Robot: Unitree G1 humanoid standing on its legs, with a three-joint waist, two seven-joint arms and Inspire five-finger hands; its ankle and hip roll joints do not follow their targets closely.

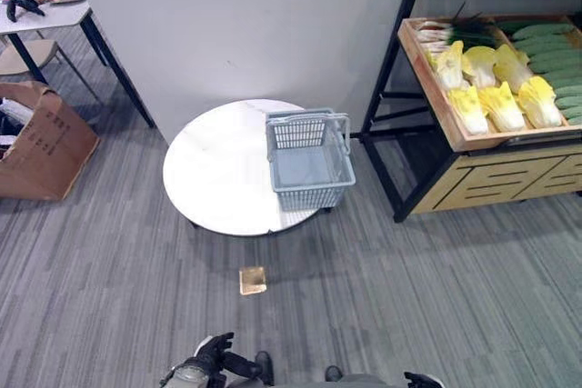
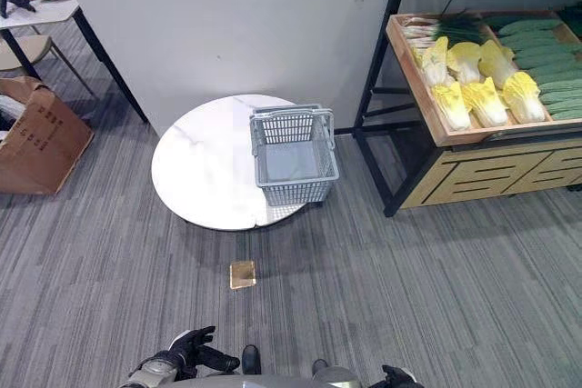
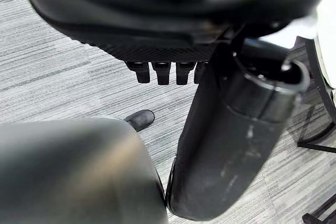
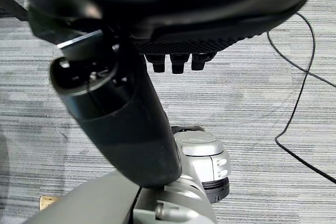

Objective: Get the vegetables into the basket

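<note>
Hands (image 1: 211,352) (image 1: 420,380) hang open and empty, low centre; reaching the napa cabbages (image 1: 500,97) at upper right could knock the grey basket (image 1: 309,161).

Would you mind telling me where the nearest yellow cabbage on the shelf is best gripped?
Probably round the middle of the nearest yellow cabbage, coming from above: it lies flat in the wooden tray, white stem end toward the front rim, and neighbours crowd its sides.
</note>
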